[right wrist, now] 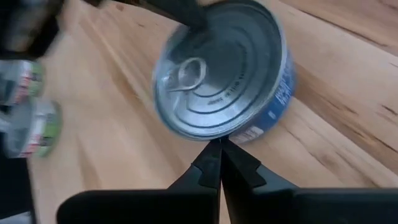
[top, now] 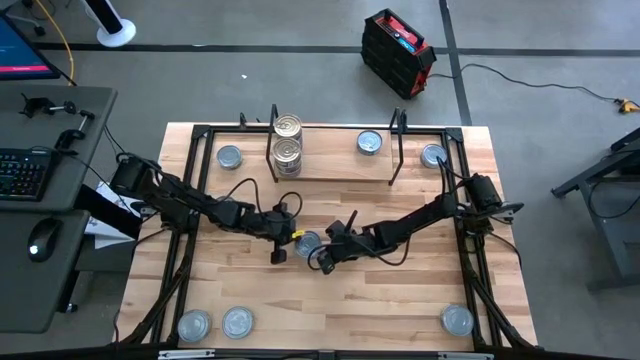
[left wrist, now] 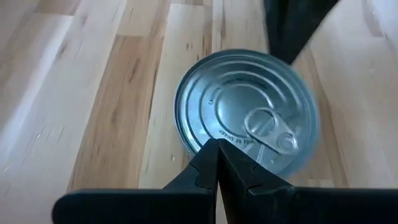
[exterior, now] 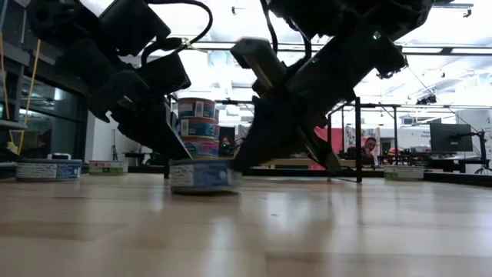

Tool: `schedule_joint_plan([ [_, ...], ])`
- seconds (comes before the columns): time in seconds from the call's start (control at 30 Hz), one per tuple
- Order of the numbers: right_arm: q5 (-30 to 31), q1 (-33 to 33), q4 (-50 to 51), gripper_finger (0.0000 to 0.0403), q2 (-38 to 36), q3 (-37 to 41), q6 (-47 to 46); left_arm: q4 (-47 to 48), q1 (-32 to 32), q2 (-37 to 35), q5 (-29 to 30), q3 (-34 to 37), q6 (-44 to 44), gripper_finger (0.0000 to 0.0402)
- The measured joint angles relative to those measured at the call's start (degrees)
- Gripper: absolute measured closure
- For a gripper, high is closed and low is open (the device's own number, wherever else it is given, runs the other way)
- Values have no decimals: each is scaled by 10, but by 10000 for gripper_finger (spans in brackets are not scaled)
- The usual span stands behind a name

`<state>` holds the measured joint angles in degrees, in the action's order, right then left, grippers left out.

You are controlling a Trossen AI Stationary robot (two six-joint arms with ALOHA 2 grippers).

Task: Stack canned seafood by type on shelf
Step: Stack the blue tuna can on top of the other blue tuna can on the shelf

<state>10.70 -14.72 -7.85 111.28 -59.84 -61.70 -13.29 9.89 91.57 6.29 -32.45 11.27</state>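
Table centre: one tin sat between my left gripper and my right gripper. Shelf at the far edge: two stacks of tins on its left end, one tin further right. Single tins flanked the shelf; three lay along the near edge.
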Motion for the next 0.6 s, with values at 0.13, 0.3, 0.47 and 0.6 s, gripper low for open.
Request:
schedule_joint_plan([
  [0.13, -2, 0, -39, 403, -2, 0, 9, 10, 0, 0, 3, 0, 0, 401],
  [0.3, 3, 0, -58, 403, -16, -1, 17, 24, -1, 1, 2, 1, 0, 401],
  [0.47, 25, 4, -67, 403, -31, -2, 34, 37, 0, 5, -11, 3, -4, 401],
  [0.6, 28, 9, -64, 403, -31, -2, 33, 48, 0, 5, -10, 4, -5, 401],
])
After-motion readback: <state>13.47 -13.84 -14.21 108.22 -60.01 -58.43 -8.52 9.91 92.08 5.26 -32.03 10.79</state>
